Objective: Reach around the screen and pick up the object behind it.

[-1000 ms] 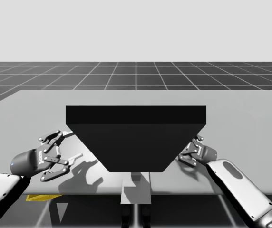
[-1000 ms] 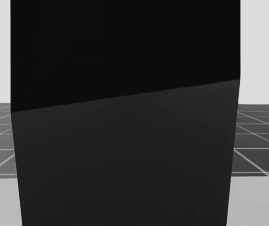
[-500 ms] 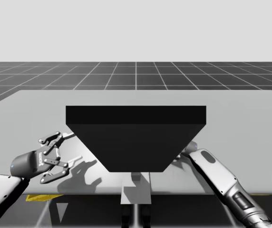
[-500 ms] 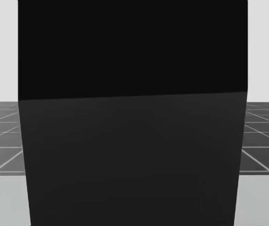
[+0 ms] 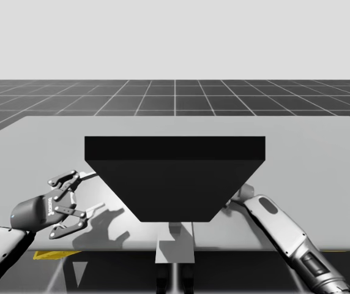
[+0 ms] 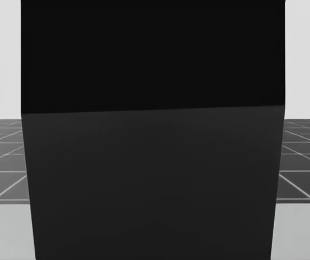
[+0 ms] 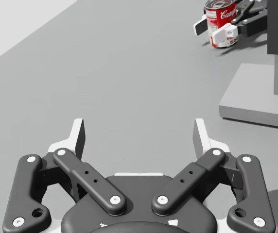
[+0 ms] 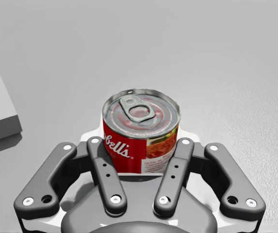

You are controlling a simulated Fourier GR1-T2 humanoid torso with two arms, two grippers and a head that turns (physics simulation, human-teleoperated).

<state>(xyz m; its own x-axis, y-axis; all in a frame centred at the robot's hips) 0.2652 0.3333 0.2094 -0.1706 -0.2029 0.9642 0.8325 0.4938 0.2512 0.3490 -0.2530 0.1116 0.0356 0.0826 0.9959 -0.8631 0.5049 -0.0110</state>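
A tall black screen (image 5: 174, 177) stands mid-table and blocks my head view (image 6: 155, 162). Behind it an upright red-and-white can (image 8: 141, 128) with a silver pull-tab lid sits between my right gripper's (image 8: 140, 158) fingers, which press it from both sides. My right arm (image 5: 279, 229) passes behind the screen's right edge. In the left wrist view the can (image 7: 220, 14) appears far ahead with the right gripper (image 7: 219, 28) around it. My left gripper (image 5: 66, 204) hovers open over bare table left of the screen, holding nothing (image 7: 140, 138).
The grey table (image 5: 322, 147) stretches wide around the screen. The screen's post rests on a flat grey base (image 7: 255, 94) ahead and to the side of my left gripper. A yellow patch (image 5: 52, 254) lies below the table's front edge.
My right arm swung inward and its gripper went behind the screen's right edge. My left gripper drifted slightly toward me. My head turned and levelled a second ago.
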